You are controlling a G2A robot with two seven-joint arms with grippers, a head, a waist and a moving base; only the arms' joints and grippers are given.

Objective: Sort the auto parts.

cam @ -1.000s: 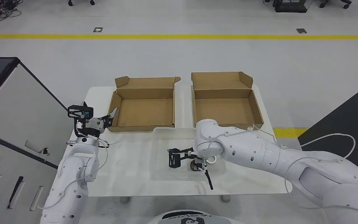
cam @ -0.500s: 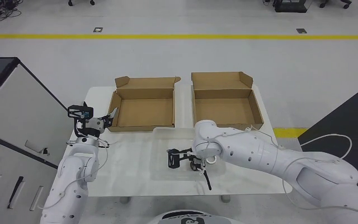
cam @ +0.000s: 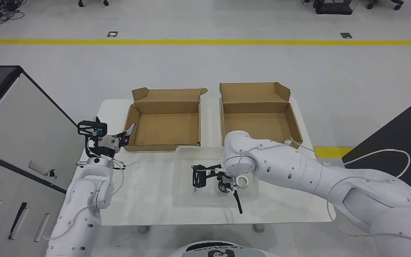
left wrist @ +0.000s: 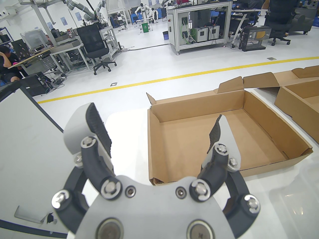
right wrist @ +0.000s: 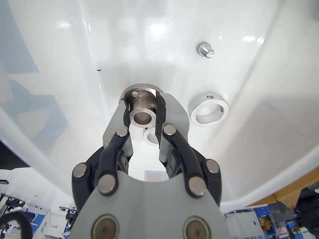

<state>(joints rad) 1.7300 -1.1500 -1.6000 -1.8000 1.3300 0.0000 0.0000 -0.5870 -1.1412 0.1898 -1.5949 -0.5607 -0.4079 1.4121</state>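
Observation:
My right gripper (right wrist: 142,99) is shut on a flanged metal bushing (right wrist: 142,115), held just above the floor of the white tray (right wrist: 274,100). Loose in the tray lie a silver ring collar (right wrist: 208,109), a bolt (right wrist: 205,50) and a smaller ring (right wrist: 149,137) partly hidden under the fingers. From above, that gripper (cam: 224,187) hangs over the tray (cam: 183,160) at the table's middle. My left gripper (left wrist: 155,111) stands open and empty by the table's left edge, just left of the left box (cam: 167,125).
Two open cardboard boxes stand side by side at the back of the table, the left box (left wrist: 219,135) and the right box (cam: 260,122), both with bare floors. A grey panel (cam: 32,128) slants beside the table's left edge.
My right gripper has shifted slightly toward the back of the tray with the bushing in it. The left arm has kept still.

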